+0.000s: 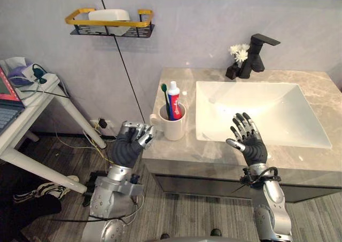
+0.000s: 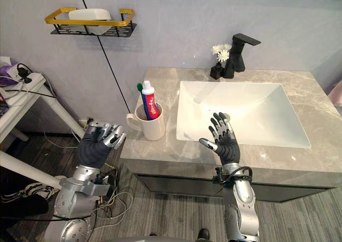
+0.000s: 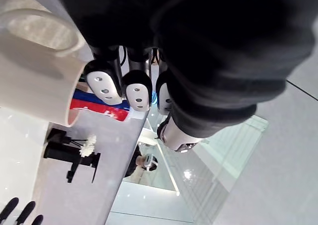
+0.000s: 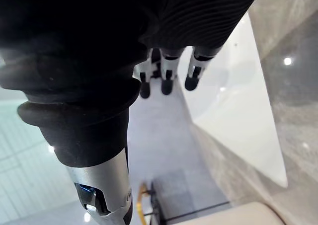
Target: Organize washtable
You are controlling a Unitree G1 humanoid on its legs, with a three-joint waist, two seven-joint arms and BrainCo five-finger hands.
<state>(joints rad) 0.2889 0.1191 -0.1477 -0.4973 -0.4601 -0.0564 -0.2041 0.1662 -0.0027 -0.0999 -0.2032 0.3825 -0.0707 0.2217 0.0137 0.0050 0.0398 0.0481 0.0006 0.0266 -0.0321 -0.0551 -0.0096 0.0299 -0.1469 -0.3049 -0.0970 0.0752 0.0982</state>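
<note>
A white mug (image 1: 175, 125) stands on the marble countertop (image 1: 214, 156) left of the sink, holding a red and blue toothpaste tube (image 1: 173, 100) and a green toothbrush (image 1: 165, 92). My left hand (image 1: 134, 140) hovers just off the counter's left edge, near the mug's handle but apart from it. Its fingers (image 3: 104, 83) are curled and hold nothing. My right hand (image 1: 247, 138) is raised over the front rim of the white sink basin (image 1: 267, 108), fingers (image 4: 166, 81) straight and spread, empty.
A black faucet (image 1: 256, 52) and a small black vase of white flowers (image 1: 238, 52) stand behind the sink. A gold-railed wall shelf (image 1: 109, 25) holds a white item. A white side table (image 1: 32, 108) with a laptop and cables stands far left.
</note>
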